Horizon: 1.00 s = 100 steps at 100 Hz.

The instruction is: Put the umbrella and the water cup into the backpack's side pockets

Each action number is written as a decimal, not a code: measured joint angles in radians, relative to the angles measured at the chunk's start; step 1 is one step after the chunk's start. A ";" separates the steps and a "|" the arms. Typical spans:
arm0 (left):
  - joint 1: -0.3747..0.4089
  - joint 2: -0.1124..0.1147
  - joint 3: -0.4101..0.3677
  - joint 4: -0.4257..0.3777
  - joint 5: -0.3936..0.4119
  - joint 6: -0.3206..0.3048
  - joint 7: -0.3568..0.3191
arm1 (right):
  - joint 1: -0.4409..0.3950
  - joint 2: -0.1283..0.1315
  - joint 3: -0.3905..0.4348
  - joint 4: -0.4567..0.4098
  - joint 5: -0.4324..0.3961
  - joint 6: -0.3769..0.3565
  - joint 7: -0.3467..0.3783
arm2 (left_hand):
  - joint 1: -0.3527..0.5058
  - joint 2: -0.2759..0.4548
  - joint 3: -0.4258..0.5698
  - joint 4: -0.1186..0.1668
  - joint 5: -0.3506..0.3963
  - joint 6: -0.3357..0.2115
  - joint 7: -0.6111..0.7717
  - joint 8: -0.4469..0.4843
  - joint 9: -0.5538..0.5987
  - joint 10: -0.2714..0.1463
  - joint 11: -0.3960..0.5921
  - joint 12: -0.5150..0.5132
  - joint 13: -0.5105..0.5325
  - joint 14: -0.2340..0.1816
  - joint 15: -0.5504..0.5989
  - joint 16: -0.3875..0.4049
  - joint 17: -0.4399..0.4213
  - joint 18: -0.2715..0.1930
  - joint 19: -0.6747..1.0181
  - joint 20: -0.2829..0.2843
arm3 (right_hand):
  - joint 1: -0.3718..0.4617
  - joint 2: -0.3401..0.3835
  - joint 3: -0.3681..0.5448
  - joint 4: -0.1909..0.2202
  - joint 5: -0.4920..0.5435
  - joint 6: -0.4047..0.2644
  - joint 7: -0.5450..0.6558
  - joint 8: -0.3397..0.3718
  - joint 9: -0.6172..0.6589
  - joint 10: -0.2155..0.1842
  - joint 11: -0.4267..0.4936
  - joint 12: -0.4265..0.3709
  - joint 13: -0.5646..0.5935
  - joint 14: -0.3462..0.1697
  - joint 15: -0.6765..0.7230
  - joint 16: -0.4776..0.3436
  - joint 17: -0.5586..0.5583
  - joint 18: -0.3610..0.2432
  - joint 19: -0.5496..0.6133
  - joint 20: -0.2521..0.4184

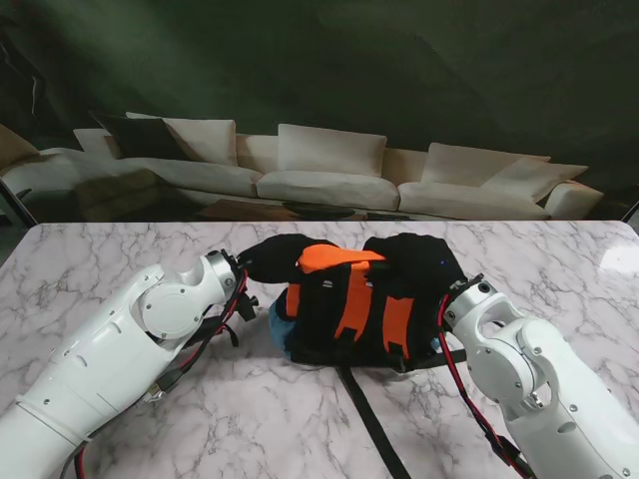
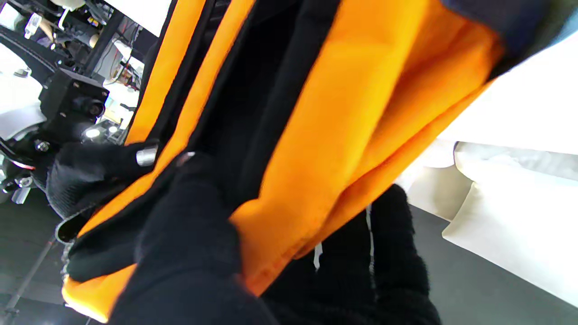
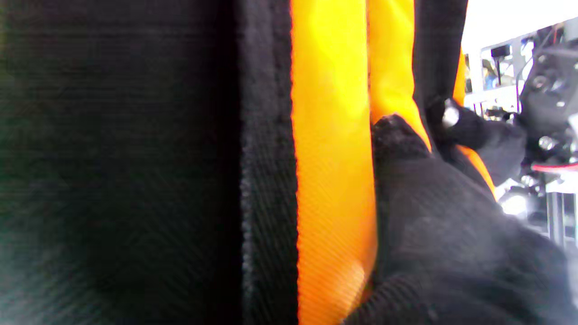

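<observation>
Black-gloved fingers of left hand open around orange fabric of backpack, right hand clamped on the opposite edge, seemingly to lift and steady it on the marble table. All views showing the hands at the backpack; stand view alone showing a blue patch, possibly the cup. Umbrella nowhere visible.

Black-gloved left hand at orange-and-black fabric backpack, fingers open around orange flap; white sofa cushions beyond.
</observation>
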 measured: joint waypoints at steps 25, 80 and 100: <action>0.088 0.006 -0.148 -0.068 0.141 -0.031 0.001 | -0.007 -0.012 0.034 0.017 -0.006 -0.092 -0.023 | -0.097 0.008 -0.025 0.000 -0.030 0.035 -0.153 -0.069 -0.084 0.021 -0.048 -0.016 -0.073 0.022 -0.001 0.018 -0.053 0.021 -0.040 0.002 | 0.008 -0.002 -0.001 -0.023 0.026 0.001 0.000 -0.029 0.076 -0.022 0.018 0.014 0.049 -0.028 0.120 0.000 0.082 -0.024 0.075 -0.014; 0.171 0.078 -0.290 -0.057 0.109 -0.127 -0.101 | 0.006 -0.010 0.026 0.034 -0.022 -0.080 -0.045 | -0.010 -0.046 -0.015 0.000 0.269 -0.116 0.196 0.045 0.045 -0.098 0.106 0.202 -0.037 -0.023 0.207 0.372 -0.046 0.045 0.065 0.160 | 0.008 -0.002 -0.001 -0.023 0.027 0.001 0.000 -0.029 0.076 -0.036 0.018 0.028 0.050 -0.028 0.109 -0.013 0.070 -0.024 0.076 -0.023; 0.135 0.076 -0.195 0.009 0.081 -0.108 -0.094 | 0.015 -0.008 0.017 0.041 -0.025 -0.082 -0.042 | -0.010 -0.046 -0.014 0.000 0.269 -0.116 0.141 -0.019 0.045 -0.098 0.106 0.202 -0.037 -0.023 0.208 0.374 -0.046 0.045 0.075 0.163 | 0.008 0.006 -0.001 -0.023 0.027 0.001 0.000 -0.029 0.076 -0.037 0.018 0.038 0.049 -0.028 0.107 -0.013 0.066 -0.024 0.076 -0.023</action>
